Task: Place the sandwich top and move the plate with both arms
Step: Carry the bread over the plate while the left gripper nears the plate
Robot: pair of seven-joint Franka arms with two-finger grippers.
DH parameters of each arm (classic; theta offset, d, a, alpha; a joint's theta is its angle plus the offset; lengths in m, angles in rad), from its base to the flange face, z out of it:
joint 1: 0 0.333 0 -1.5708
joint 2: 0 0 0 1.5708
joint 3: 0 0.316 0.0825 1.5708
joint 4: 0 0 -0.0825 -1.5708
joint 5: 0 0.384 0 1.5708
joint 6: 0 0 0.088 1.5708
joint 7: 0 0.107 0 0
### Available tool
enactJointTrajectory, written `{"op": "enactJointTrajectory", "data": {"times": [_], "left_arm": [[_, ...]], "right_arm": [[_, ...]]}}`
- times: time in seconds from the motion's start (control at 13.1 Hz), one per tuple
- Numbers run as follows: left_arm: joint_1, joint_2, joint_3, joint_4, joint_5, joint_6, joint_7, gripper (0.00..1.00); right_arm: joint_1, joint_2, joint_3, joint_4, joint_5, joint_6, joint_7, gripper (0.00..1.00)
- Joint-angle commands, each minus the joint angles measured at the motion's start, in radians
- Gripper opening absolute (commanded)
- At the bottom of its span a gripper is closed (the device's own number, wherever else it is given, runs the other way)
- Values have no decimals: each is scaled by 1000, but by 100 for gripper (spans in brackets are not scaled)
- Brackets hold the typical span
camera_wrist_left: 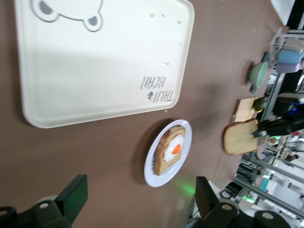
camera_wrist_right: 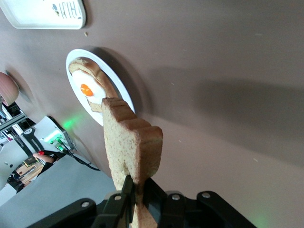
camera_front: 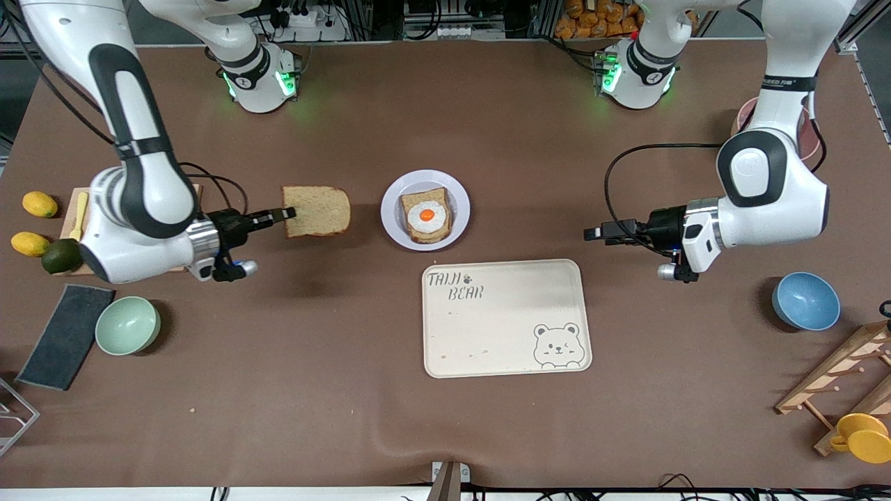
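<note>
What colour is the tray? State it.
Cream, with a grey bear drawing; tray shows best in the front view.

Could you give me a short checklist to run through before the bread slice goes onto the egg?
1. Right tool shut on the sandwich top: ok.
2. Slice held by one edge, clear of the table: ok.
3. Slice over the plate: not ok, it is over bare table toward the right arm's end.
4. Egg-topped bread sits inside the plate rim: ok.
5. Left tool open, waiting away from the plate: ok.
</note>
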Motion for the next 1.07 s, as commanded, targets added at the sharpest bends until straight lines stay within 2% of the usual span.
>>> {"op": "enactJointTrajectory", "data": {"times": [0.0,0.15,0.38,0.53,0.76,0.99], "left_arm": [[1,3,-40,-32,-63,77,24,100],[1,33,-78,-32,-128,133,59,100],[-1,53,-91,-60,-231,151,122,100],[-5,58,-94,-77,-265,151,148,100],[-22,67,-99,-94,-296,151,150,100],[-41,93,-103,-103,-299,151,150,100]], "right_arm": [[88,15,-12,-28,142,65,6,0],[180,15,-12,-34,177,155,7,0],[263,27,-12,-71,264,263,15,0],[320,29,-12,-81,325,309,15,0],[380,47,-12,-104,361,409,15,0],[393,61,-12,-107,385,418,15,0]]}}
